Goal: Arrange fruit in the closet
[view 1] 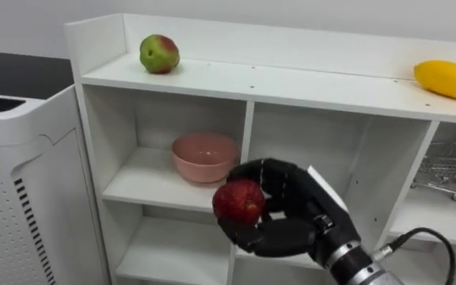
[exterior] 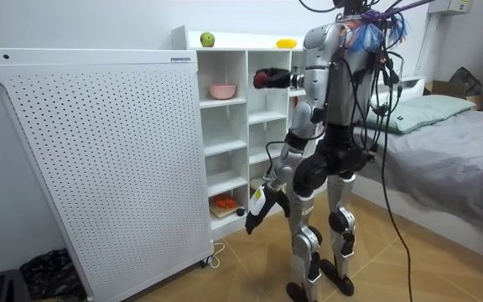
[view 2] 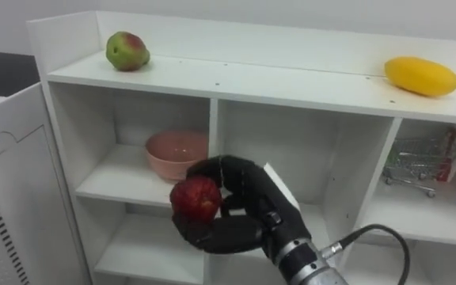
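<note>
Fingers (view 1: pixel 277 236) and thumb of right hand (view 1: pixel 295 207) curled round a red apple (view 1: pixel 239 201): firm grasp, fruit showing past the fingertips on the side toward the closet (view 1: pixel 248 119).
Apple held in the air before the closet's open face, at the upright between its left and middle columns, level with the upper shelf board. It rests on no shelf.
Pink bowl (view 1: pixel 204 156): closet's upper left compartment, just behind the apple.
Closet top: green-red apple (view 1: pixel 159 54) at the left end, yellow fruit (view 1: pixel 448 79) at the right end, well apart.
Small wire cart (view 1: pixel 442 170): upper right compartment.
Left hand (exterior: pixel 254 214) hangs low by the closet's lower shelves; it is open and empty.
Robot stands facing the closet.
</note>
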{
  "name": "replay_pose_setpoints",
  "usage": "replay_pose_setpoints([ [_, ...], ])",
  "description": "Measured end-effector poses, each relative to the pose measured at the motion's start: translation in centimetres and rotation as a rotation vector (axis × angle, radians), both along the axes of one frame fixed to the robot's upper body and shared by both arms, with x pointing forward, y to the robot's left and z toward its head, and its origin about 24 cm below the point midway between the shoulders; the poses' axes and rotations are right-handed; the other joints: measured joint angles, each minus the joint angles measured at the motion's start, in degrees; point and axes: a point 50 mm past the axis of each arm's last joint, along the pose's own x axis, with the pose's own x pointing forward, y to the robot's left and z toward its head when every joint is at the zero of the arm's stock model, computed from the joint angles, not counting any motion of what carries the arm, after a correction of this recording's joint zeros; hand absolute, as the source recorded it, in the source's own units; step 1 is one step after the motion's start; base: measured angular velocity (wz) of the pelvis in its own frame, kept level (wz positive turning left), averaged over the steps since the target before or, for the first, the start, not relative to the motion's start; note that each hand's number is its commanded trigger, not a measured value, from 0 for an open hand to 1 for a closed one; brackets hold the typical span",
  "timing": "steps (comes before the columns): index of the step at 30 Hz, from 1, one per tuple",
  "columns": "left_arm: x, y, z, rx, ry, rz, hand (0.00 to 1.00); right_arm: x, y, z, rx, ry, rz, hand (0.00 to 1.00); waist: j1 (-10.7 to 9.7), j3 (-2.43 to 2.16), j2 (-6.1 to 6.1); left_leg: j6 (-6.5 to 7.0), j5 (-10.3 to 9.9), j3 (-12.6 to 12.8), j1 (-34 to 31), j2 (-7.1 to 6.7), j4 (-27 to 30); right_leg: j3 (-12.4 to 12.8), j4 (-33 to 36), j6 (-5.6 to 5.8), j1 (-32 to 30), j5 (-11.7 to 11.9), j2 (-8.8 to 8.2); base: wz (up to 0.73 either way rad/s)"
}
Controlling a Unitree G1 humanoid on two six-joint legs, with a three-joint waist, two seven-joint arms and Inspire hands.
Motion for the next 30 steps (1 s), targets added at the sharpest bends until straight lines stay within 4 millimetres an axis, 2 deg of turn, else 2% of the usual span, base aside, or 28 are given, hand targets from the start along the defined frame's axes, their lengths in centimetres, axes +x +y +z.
replay_pose_setpoints([
  [5,0.5,-0.9,-0.2,-0.021,-0.016,0.014,0.0,0.7,-1.6,-4.3,0.038,0.18,-0.149,1.0,-0.46,0.68,1.15,0.35,0.21,-0.64,-4.6,-0.11,2.18,-0.56,1.28,-0.05,-3.86,0.38,-0.38,0.08],
  [7,1.6,-1.5,-0.2,-0.046,-0.059,0.051,0.0,0.6,-3.3,-6.6,0.09,0.294,-0.239,1.0,-0.65,1.33,2.32,0.49,0.3,-0.82,-8.15,-0.27,4.03,-1.29,3.3,-0.02,-7.51,0.35,-0.87,0.03],
  [10,1.9,-1.7,-0.1,-0.045,-0.084,0.081,0.0,0.4,-4.4,-8.1,0.186,0.378,-0.331,1.0,-0.68,1.49,3.15,0.57,0.35,-0.7,-13.36,-0.17,6.62,-1.2,6.4,-0.05,-13.03,0.33,-1.14,-0.08],
  [14,2.3,-2.0,-0.1,-0.067,-0.116,0.127,0.0,0.6,-5.5,-9.0,0.339,0.452,-0.437,1.0,-0.79,1.66,3.96,1.1,0.64,0.01,-16.87,-0.45,8.14,-1.05,10.51,-0.26,-17.85,-0.24,-1.97,-0.06],
  [15,2.2,-2.2,-0.2,-0.068,-0.115,0.123,0.0,0.7,-6.0,-9.3,0.427,0.484,-0.469,1.0,-0.79,1.94,4.58,1.18,0.64,-0.01,-17.76,-0.56,8.69,-1.14,11.47,-0.3,-18.77,-0.29,-2.19,-0.04],
  [16,2.1,-2.5,-0.3,-0.063,-0.111,0.119,0.0,0.6,-6.5,-9.5,0.503,0.505,-0.507,1.0,-0.74,1.92,5.1,1.35,0.52,0.0,-18.85,-0.72,9.3,-1.07,12.6,-0.41,-20.1,-0.48,-2.48,0.0],
  [19,2.0,-2.8,-0.3,-0.053,-0.114,0.108,0.0,0.6,-7.5,-9.7,0.674,0.528,-0.57,1.0,-0.14,1.95,5.36,1.58,0.38,0.07,-23.33,-1.5,12.3,-0.87,17.75,-0.67,-25.6,-2.17,-3.92,0.08],
  [22,1.8,-2.8,-0.3,-0.046,-0.107,0.111,0.0,0.7,-7.7,-10.0,0.804,0.562,-0.597,1.0,0.17,1.97,5.33,1.66,0.31,0.02,-27.45,-2.02,15.57,-0.65,22.08,-0.91,-30.15,-3.77,-4.99,0.12],
  [26,2.3,-2.9,-0.2,-0.043,-0.128,0.114,0.0,1.9,-7.8,-9.5,0.995,0.586,-0.618,1.0,0.58,2.01,5.45,1.63,0.35,0.02,-32.47,-2.22,18.2,-0.93,25.47,-1.39,-35.47,-4.15,-5.82,0.07],
  [30,3.0,-3.4,0.0,-0.06,-0.169,0.122,0.0,2.5,-9.4,-9.1,1.115,0.574,-0.674,1.0,2.09,2.12,5.78,1.65,0.37,-0.29,-37.15,-2.19,21.08,-1.19,27.77,-1.58,-39.65,-4.19,-6.01,0.07],
])
